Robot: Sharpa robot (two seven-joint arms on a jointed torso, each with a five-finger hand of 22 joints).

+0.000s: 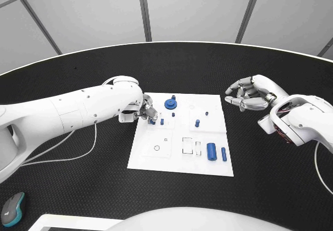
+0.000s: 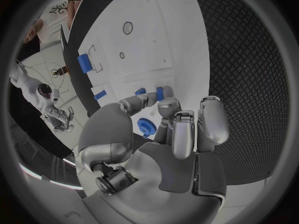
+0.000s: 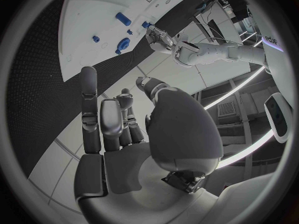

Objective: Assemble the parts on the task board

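While the left hand [image 1: 142,112] pinched a small blue peg [image 1: 152,121] at the task board's [image 1: 173,161] nine o'clock edge, it seemingly needed lowering upright; the right hand [image 1: 248,95] hovered curled, empty.

No text is legible on the board (markings perhaps too small).

A round black table [image 1: 83,183] with a fine textured top and a thin pale rim takes up most of the head view. Beyond the table's far edge stands a wall of pale grey panels [image 1: 97,21] divided by dark slanted seams. Near the table's front edge, toward its left side, lies a grey and teal device [image 1: 12,209], and just beside that, at the table's nearest edge, sits the corner of a white frame [image 1: 66,222].
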